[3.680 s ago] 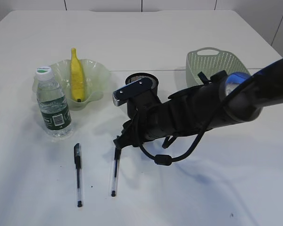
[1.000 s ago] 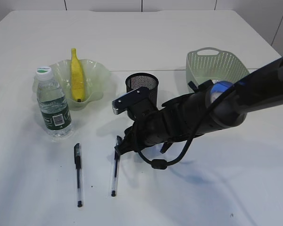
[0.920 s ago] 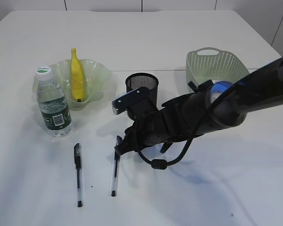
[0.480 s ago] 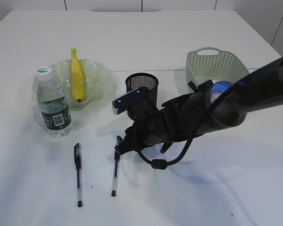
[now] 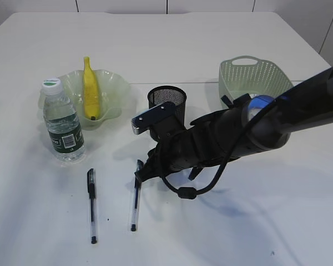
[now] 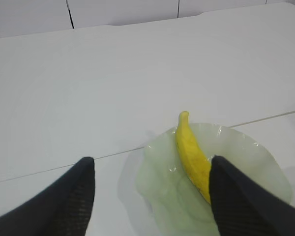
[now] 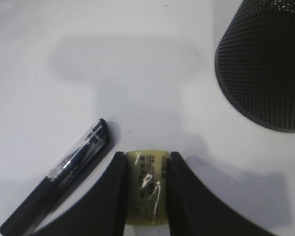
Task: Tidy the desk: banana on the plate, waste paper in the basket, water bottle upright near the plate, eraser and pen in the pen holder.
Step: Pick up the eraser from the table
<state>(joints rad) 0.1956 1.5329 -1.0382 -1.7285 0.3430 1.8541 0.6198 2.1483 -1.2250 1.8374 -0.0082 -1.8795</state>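
Far left of the desk (image 5: pixel 222 233): bottle (image 5: pixel 61 123) upright, just beside the plate (image 5: pixel 115 88), banana (image 5: pixel 89 91) already lying in it. Looks sorted.

Left fingers (image 6: pixel 150 196) hanging above that plate in the wrist cam, spread wide, nothing between them. Not visible in the outside cam.

Next over: two pens on the desk, left pen (image 5: pixel 92 205) and right pen (image 5: pixel 135 197), both w/ long axis running roughly front-to-back, caps toward the far side. Not touching each other.

Right fingers (image 7: pixel 142 189) down low by the cap end of the right pen, pinching a small yellowish eraser (image 7: pixel 146 183). Wrist cam shows it wedged between the two pads, pen lying just beside on the left, angled away. Hard to tell if the eraser is off the desk yet or resting on it.

Key bit for the next move: pen holder (image 7: pixel 265 64) sits up and to the right of the fingers in the wrist cam, i.e. just behind the gripper in the outside cam (image 5: pixel 167 100), close. Right arm obv the nearer one. Prob needs a lift to clear the rim, then a short carry over the opening.

Far right: basket (image 5: pixel 255 75), contents not visible from here.
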